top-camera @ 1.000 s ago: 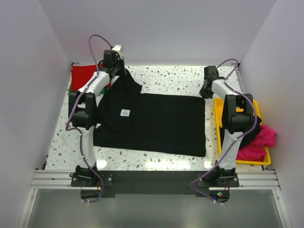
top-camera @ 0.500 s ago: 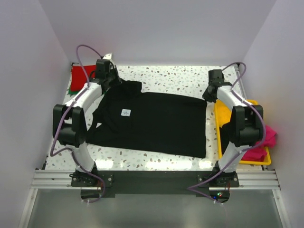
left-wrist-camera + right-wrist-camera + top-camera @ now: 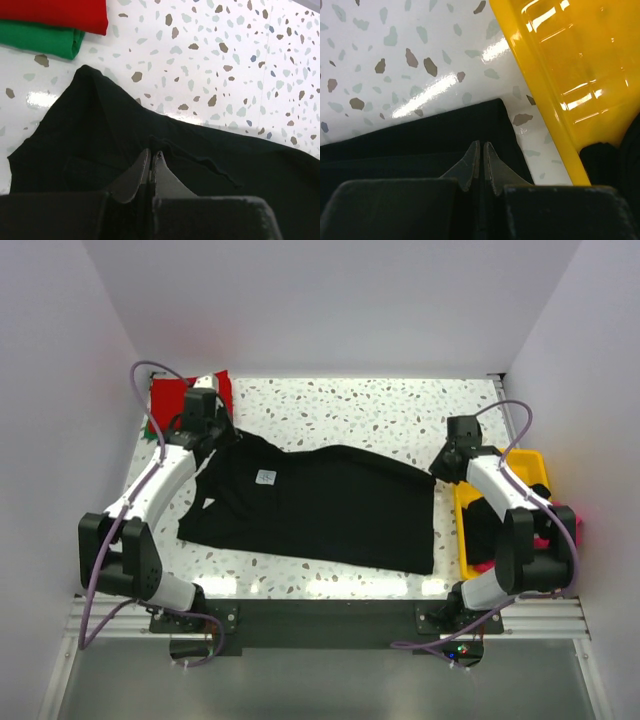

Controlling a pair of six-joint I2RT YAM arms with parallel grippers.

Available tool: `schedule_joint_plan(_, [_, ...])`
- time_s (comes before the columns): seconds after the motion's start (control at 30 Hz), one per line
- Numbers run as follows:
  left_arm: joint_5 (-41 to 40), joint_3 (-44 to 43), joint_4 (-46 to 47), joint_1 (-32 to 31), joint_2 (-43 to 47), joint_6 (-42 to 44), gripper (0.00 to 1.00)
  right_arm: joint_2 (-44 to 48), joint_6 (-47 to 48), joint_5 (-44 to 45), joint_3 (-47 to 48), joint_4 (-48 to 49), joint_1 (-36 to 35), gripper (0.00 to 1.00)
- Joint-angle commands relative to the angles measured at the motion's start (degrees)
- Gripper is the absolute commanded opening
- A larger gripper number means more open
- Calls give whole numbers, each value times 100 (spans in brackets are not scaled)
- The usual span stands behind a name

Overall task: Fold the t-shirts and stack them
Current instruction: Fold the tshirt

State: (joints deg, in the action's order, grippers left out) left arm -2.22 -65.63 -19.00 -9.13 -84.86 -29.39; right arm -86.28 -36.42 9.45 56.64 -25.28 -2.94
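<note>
Black cloth t-shirt point(image 3: 330, 505); speckled tabletop point(image 3: 350, 405)

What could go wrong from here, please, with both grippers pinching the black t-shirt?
The left gripper and right gripper each pinch the black cloth t-shirt only at their fingertips, so it may slip free mid-fold. The right pinch sits close to the yellow plastic tray, so the hem could snag its rim.

black t-shirt point(image 3: 330, 510): spread, label up | red t-shirt point(image 3: 55, 12) on green t-shirt point(image 3: 45, 42): folded
</note>
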Motion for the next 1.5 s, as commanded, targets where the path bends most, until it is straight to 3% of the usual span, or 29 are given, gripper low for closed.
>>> schedule_joint_plan(0.0, [-95,295,-217,-19,504,-14,0,392,-58,-93,-197,120,13,0])
schedule_joint_plan(0.5, [-297,814,-762,174,1445,328,0,1157,83,-66,-891,-197,13,0])
schedule_joint_plan(1.47, [-235,1597,-824,403,1912,284,0,2194,-58,-717,-1806,-522,13,0])
